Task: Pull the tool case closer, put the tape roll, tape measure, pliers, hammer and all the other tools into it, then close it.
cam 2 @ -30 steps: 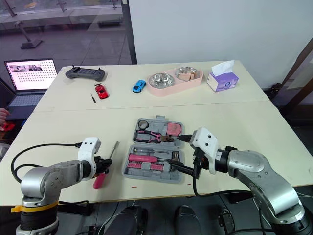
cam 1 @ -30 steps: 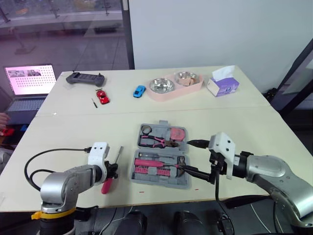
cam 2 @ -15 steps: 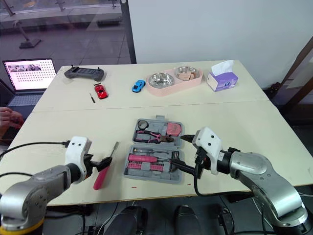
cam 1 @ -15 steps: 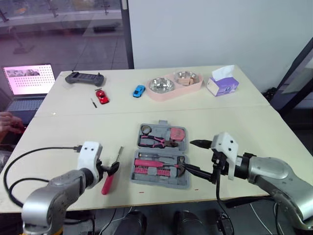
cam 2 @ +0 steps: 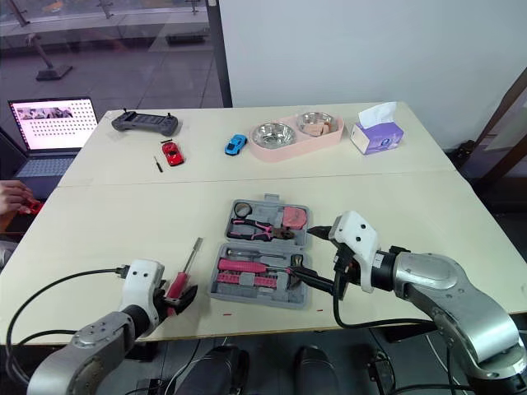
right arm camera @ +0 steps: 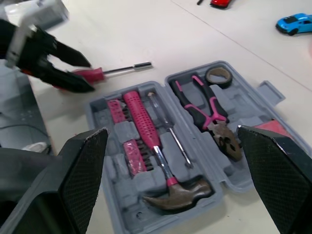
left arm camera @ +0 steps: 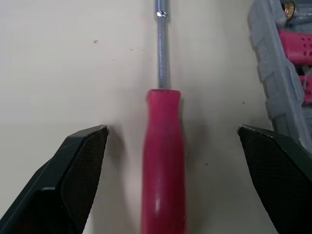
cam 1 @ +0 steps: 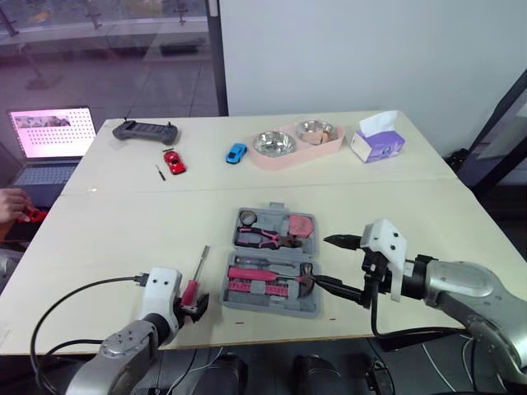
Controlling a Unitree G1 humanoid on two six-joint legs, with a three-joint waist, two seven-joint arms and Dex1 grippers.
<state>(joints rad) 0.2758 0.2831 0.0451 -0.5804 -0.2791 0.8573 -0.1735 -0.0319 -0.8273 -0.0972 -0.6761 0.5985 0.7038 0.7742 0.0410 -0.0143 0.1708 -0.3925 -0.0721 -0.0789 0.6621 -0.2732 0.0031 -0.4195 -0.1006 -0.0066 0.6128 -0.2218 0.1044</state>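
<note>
One screwdriver (left arm camera: 163,185) with a red-pink handle lies loose on the table (cam 1: 123,239), just beside the left edge of the open grey tool case (cam 1: 272,306). Its long axis runs away from the robot, handle nearest and steel shaft pointing to the far side, roughly parallel to that edge. The left gripper (left arm camera: 173,130) is spread wide with one finger on either side of the handle, touching neither, so closing would take the handle across its width. The case lies just to its right, and the left arm is plainly the nearer one. The right gripper (cam 1: 319,260), fingers apart and holding nothing, hovers at the case's right edge. Inside the case are one hammer (right arm camera: 141,119), one pliers (right arm camera: 209,114), one tape roll (right arm camera: 218,76), one tape measure (cam 1: 299,226), one slim screwdriver (right arm camera: 170,129) and some bits (right arm camera: 134,151). Farther off stand one red toy car (cam 1: 173,161), one blue toy car (cam 1: 235,153), two steel bowls (cam 1: 273,144) in one pink tray (cam 1: 272,163), one tissue box (cam 1: 377,145), one controller (cam 1: 145,130) and one laptop (cam 1: 49,144).
</note>
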